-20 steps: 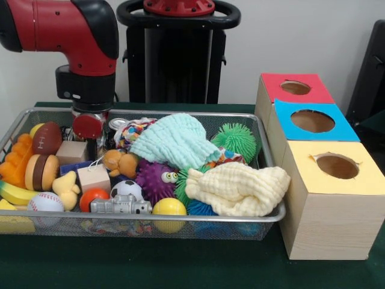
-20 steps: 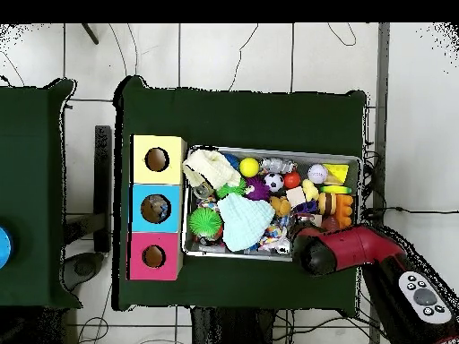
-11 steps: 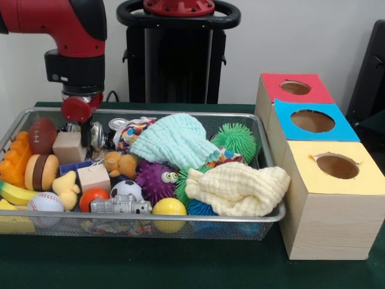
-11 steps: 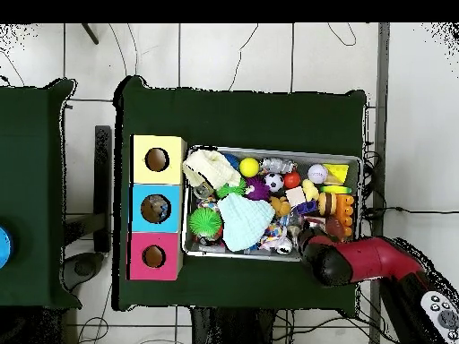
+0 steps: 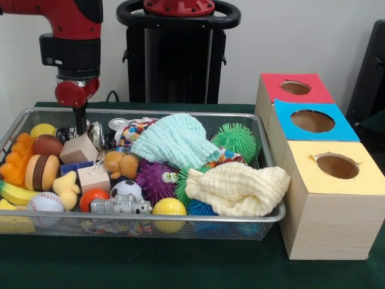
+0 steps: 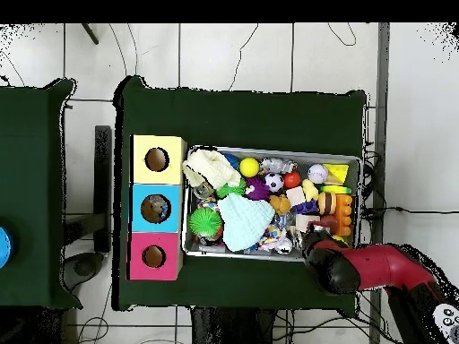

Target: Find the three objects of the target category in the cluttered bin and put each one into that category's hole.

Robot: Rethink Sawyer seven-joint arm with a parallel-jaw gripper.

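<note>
My gripper (image 5: 79, 127) hangs from the red wrist over the back left corner of the wire bin (image 5: 180, 220) in the front view. It looks shut as one narrow black stem, with nothing in it. Its tip is just above a tilted wooden block (image 5: 78, 149), beside a silver can (image 5: 96, 133). A brown football (image 5: 47, 144) and a yellow ball (image 5: 42, 129) lie to its left in the front view. The red box (image 5: 295, 88), blue box (image 5: 313, 121) and yellow box (image 5: 337, 166), each with a round hole, stand right of the bin in that view. In the overhead view the arm (image 6: 363, 268) covers the bin's lower right corner.
The bin is crowded: teal cloth (image 5: 174, 141), pale yellow cloth (image 5: 237, 189), green spiky ball (image 5: 236, 139), purple spiky ball (image 5: 155, 179), brown teddy (image 5: 120, 162), burger toy (image 5: 41, 171), baseball (image 5: 45, 201), second wooden block (image 5: 93, 177), soccer ball (image 5: 127, 189).
The gripper rose and shifted left in the front view. The football dropped lower, uncovering the yellow ball, and the wooden block tipped.
</note>
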